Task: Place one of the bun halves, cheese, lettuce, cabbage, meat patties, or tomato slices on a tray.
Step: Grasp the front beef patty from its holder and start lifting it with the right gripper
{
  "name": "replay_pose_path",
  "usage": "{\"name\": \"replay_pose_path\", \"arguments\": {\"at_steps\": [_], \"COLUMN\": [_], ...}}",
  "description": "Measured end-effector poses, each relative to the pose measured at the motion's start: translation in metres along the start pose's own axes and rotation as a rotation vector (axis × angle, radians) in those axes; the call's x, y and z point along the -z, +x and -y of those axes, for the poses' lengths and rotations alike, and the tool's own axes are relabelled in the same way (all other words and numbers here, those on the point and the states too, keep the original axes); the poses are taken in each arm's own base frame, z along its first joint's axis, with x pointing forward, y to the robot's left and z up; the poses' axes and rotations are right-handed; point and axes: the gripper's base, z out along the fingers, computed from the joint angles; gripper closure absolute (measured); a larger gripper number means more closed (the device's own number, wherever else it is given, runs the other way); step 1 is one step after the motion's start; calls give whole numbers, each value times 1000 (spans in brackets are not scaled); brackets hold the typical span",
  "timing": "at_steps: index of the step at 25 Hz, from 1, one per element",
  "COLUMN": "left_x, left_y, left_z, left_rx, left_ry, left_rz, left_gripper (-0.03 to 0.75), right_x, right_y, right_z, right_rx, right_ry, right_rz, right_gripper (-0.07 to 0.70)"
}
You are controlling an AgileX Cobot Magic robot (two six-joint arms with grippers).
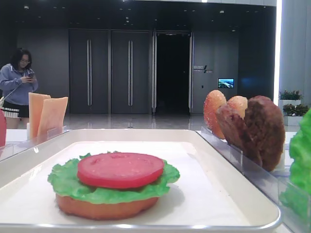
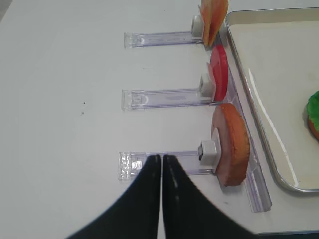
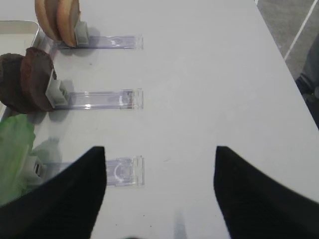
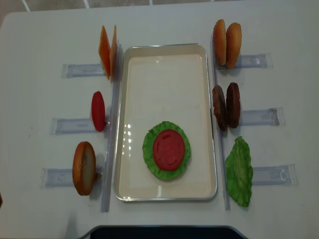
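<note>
- White tabletop (image 4: 164, 25), tray (image 4: 207, 124) dead centre, racks either side.
- On the tray: bun base, lettuce (image 4: 149, 149), tomato slice (image 4: 168, 150) stacked near the front.
- Meat patties (image 4: 226, 106) stand upright in the right rack, looking like the next pick.
- Likely light, stiff, grainy; pinch across the flat faces at the top edge.
- Right gripper (image 3: 159, 194) hovers over bare table, jaws spread, empty.
- Left gripper (image 2: 162, 169) jaws pressed together, holding nothing.
</note>
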Motion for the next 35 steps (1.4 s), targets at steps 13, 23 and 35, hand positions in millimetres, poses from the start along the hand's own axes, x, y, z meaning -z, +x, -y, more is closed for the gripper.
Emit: {"name": "replay_pose_path", "arguments": {"at_steps": [13, 23, 35], "left_x": [0, 0, 0], "left_y": [0, 0, 0], "left_z": [0, 0, 0], "left_rx": [0, 0, 0], "left_ry": [0, 0, 0], "left_rz": [0, 0, 1], "left_gripper": [722, 722, 722], "right_x": [0, -33, -104], "right_y": [0, -29, -105], "right_z": [0, 0, 10], "right_rx": [19, -25, -39], "right_ry": [0, -68, -125], "right_rz": [0, -261, -641], "right_gripper": [160, 160, 160]}}
